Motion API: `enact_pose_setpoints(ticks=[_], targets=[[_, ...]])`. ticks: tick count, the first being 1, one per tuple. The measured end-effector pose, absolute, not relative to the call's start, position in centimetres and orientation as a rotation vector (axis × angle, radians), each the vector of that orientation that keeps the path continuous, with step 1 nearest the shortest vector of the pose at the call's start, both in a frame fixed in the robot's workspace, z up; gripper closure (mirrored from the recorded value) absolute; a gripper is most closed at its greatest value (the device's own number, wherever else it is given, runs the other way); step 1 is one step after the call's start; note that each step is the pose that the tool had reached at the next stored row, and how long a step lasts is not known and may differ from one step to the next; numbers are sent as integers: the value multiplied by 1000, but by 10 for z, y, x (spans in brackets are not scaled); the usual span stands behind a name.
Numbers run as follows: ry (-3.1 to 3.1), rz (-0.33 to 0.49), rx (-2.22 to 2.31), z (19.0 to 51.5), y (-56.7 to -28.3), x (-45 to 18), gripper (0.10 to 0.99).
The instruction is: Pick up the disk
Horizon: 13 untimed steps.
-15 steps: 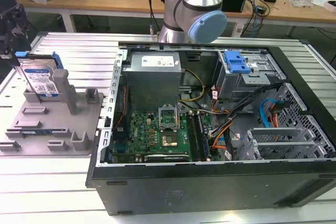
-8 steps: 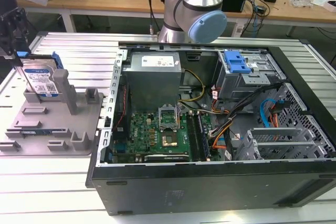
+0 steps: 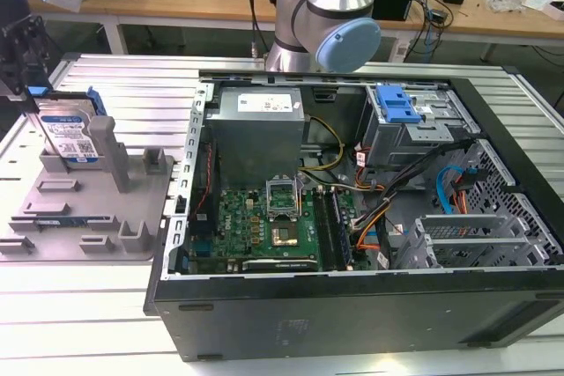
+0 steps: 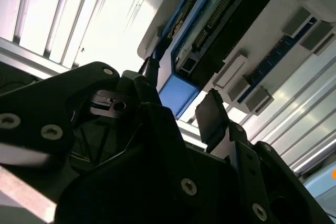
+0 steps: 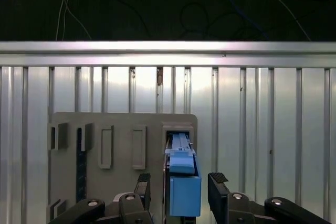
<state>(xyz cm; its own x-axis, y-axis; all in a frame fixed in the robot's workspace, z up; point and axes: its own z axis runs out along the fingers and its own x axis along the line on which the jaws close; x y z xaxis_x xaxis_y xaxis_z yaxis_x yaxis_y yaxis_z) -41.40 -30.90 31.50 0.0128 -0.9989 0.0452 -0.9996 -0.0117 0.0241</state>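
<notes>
The disk (image 3: pixel 70 134) stood on edge in a slot of the grey fixture (image 3: pixel 132 209), at the exterior view's left on the slatted surface (image 3: pixel 79 305), well apart from the open computer case (image 3: pixel 352 314). The pincer (image 5: pixel 180 183) hung over it, spread, with a finger (image 5: pixel 218 182) on each side of the blue rail, neither touching as far as I could tell. My worry was alignment. In the first wrist view the disk sat nearer one finger than the other, so closing could shove it sideways against the slot wall. The rail looked like smooth plastic, so a shallow pinch might slip. If the slot held tight, the fixture might lift with the disk.
</notes>
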Motion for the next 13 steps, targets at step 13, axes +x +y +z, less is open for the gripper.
enact_pose_setpoints(ticks=[13], targets=[[-2179, 23, 2195, 312, -309, -413, 529]])
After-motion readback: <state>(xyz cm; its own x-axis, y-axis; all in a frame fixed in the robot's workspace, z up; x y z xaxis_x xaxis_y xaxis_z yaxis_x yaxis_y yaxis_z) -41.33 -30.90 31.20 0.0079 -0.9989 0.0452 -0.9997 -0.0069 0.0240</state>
